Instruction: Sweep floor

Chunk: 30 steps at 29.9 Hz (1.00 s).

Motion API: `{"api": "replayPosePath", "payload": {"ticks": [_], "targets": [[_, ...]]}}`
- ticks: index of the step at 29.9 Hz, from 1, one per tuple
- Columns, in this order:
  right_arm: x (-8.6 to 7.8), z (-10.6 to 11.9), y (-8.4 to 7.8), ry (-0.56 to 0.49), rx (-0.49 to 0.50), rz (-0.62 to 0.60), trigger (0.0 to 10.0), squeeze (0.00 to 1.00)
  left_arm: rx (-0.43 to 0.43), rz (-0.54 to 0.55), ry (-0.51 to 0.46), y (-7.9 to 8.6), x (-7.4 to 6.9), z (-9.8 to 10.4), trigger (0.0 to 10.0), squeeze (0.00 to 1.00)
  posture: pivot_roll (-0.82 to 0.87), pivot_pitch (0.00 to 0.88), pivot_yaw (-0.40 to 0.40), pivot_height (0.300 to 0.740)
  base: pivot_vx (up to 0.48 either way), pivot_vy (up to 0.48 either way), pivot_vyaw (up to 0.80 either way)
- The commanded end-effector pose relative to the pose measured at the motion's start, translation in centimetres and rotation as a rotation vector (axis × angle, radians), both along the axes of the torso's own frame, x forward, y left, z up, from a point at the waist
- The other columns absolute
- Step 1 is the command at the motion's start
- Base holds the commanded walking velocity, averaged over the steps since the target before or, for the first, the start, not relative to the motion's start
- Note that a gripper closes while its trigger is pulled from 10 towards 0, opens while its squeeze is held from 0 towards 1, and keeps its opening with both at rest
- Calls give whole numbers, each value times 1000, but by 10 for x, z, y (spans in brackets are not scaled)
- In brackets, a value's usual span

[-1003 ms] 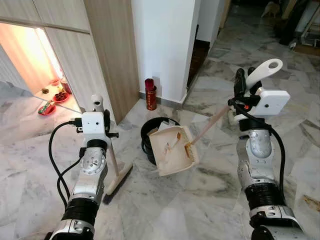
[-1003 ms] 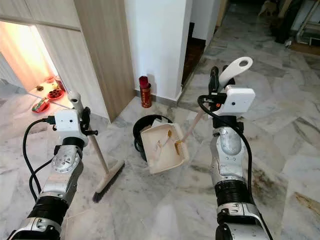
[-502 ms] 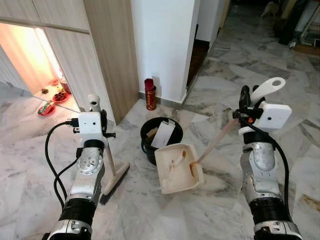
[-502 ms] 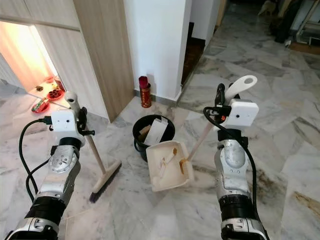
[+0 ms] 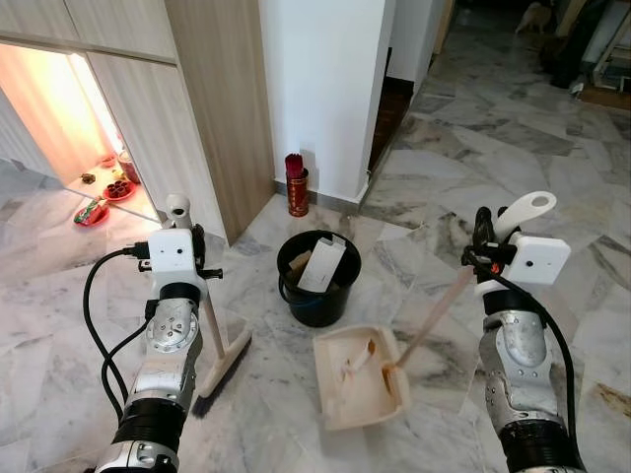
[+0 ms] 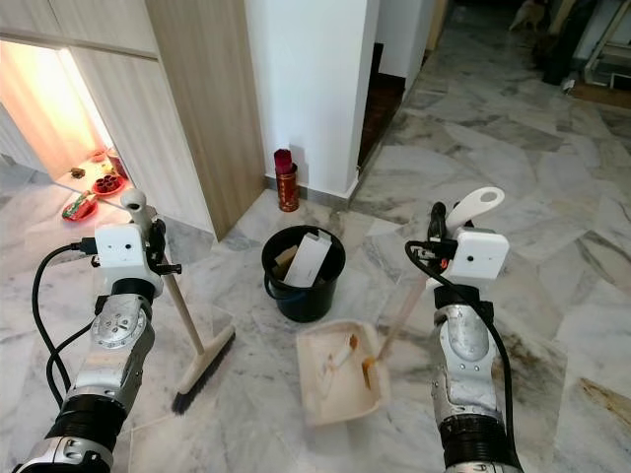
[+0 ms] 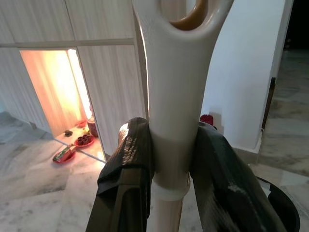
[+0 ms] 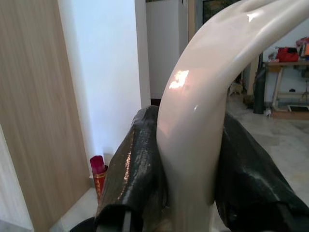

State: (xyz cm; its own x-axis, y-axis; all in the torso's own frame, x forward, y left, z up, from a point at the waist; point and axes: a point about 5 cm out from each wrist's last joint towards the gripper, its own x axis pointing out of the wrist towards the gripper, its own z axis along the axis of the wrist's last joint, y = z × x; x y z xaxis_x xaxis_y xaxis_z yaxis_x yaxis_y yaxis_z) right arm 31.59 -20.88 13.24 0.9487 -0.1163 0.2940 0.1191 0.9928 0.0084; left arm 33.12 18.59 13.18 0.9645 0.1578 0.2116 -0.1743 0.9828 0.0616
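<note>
The left gripper (image 7: 171,159) is closed around the top of the broom handle (image 5: 209,320); the broom (image 5: 225,360) stands almost upright, its head on the marble floor (image 5: 118,296) at the left. The right gripper (image 8: 186,164) clamps the dustpan handle (image 5: 434,315), forearm raised. The dustpan (image 5: 357,376) hangs just above the floor, just near of the black bucket (image 5: 317,278), some debris inside
</note>
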Motion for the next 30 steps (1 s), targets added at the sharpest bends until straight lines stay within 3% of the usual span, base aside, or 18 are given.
{"api": "replayPosePath", "payload": {"ticks": [1, 5, 10, 18, 30], "targets": [[-1, -1, 0, -16, 16, -8, 10000, 0, -7, 14, -22, 5, -2, 0, 10000, 0, 37, 0, 23, 740, 0, 0, 0], [-1, -6, 0, 6, 17, -2, 10000, 0, -53, 34, 4, 10, -3, -6, 10000, 0, 33, 0, 20, 740, 0, 0, 0], [1, -15, -4, 43, 16, -4, 10000, 0, -171, 83, 43, 18, -1, -16, 10000, 0, 26, 1, 16, 740, 0, 0, 0], [1, -22, -7, 66, 21, -12, 10000, 0, -235, 75, 73, 19, 1, -26, 10000, 0, 11, 0, 15, 740, 0, 0, 0], [2, -28, -17, 86, 13, -29, 10000, 0, -260, 63, 50, 19, 6, -23, 10000, 0, 0, 0, 16, 740, 0, 0, 0]]}}
